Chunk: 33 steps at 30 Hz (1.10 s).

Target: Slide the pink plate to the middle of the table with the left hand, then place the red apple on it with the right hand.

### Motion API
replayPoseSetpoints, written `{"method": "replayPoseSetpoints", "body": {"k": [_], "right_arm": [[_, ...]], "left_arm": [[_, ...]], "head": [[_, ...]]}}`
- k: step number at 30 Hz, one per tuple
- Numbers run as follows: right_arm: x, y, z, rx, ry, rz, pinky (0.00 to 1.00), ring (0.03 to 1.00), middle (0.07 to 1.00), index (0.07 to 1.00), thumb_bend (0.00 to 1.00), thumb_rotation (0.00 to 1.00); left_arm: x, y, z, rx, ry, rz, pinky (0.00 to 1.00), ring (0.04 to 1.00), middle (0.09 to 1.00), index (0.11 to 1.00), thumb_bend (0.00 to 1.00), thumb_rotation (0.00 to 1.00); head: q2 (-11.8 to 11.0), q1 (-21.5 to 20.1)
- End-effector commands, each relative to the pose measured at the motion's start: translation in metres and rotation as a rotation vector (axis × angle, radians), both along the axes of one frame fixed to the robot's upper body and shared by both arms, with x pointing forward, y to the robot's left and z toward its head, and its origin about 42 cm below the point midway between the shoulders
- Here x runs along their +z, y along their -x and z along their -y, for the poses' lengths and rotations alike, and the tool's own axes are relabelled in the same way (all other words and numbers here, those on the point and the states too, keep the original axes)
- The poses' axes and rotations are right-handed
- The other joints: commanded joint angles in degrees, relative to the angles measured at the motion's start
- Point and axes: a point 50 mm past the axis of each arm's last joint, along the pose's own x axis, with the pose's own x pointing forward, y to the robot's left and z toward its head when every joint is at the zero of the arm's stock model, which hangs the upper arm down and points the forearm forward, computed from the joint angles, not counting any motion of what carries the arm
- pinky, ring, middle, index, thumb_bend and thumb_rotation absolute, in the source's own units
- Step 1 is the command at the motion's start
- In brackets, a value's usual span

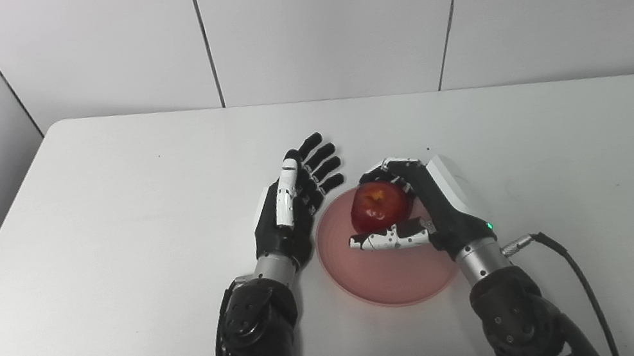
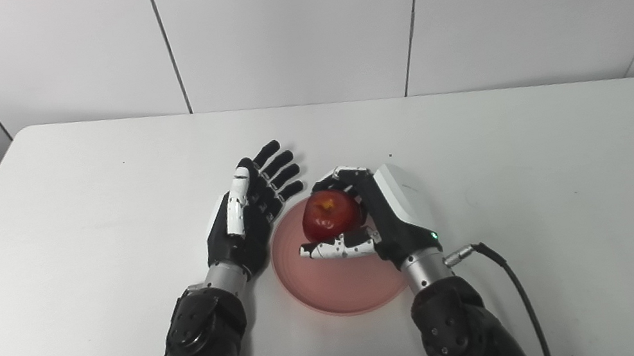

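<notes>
My right hand is clamped on the glossy red apple above the pink plate. My left hand is at 9 o'clock of the plate, fingers apart, holding nothing.

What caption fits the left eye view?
Right hand holds the red apple over the pink plate; open left hand waits beside it.

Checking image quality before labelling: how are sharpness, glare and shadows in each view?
Left eye view: sharp, even light, soft shadow beside the left hand. Right eye view: equally sharp; small highlights on the red apple, no glare on the pink plate.
</notes>
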Motion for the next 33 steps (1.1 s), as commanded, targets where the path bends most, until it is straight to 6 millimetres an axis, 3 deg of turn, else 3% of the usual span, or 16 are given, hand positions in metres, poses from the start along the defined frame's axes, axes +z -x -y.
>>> {"method": "replayPoseSetpoints", "body": {"k": [1,20,28,33], "right_arm": [[0.015,-0.003,-0.007,0.025,-0.025,0.052,0.29,0.375,0.458,0.485,0.52,0.13],[-0.002,-0.003,-0.006,0.027,0.0,0.008,0.32,0.403,0.475,0.485,0.52,0.13],[-0.006,-0.002,-0.006,0.025,0.02,0.028,0.29,0.372,0.457,0.486,0.52,0.13],[-0.004,0.001,-0.004,0.019,0.052,0.032,0.36,0.444,0.517,0.488,0.52,0.14]], "left_arm": [[-0.026,0.01,-0.011,0.026,-0.02,-0.124,0.8,0.838,0.846,0.836,0.34,1.0],[-0.025,0.012,-0.01,0.025,-0.023,-0.132,0.81,0.841,0.849,0.837,0.34,1.0],[-0.026,0.012,-0.009,0.022,-0.017,-0.133,0.81,0.841,0.849,0.837,0.35,1.0],[-0.026,0.012,-0.01,0.019,-0.021,-0.127,0.81,0.842,0.85,0.837,0.35,1.0]], "head": [[0.08,0.03],[0.61,-0.69],[0.68,-0.74],[0.75,-0.76]]}}
